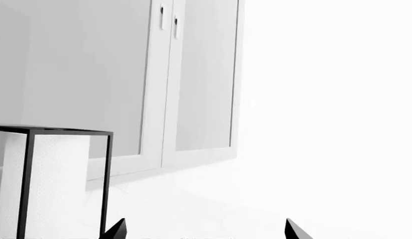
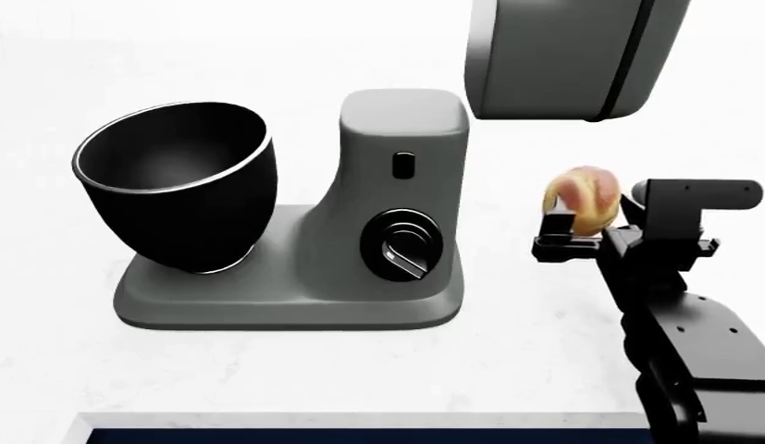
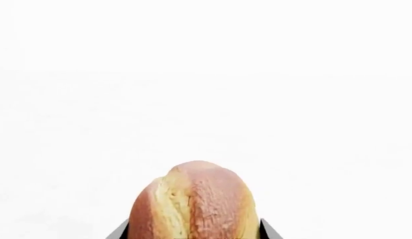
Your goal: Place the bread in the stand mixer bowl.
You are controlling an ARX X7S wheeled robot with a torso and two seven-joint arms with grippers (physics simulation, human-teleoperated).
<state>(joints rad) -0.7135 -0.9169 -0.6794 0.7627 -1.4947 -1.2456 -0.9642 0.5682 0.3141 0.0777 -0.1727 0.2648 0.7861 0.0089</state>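
Bread (image 2: 585, 200): gripped between the fingers of the right gripper (image 2: 588, 225), lifted above the white desk (image 2: 357, 370) toward its right side, well apart from the bowl.
Bowl (image 2: 178, 190): black, upright on the grey mixer base (image 2: 283, 294), toward the desk's left side.
Left gripper (image 1: 204, 230): fingertips spread wide, nothing between them, facing white cabinet doors (image 1: 192, 74).
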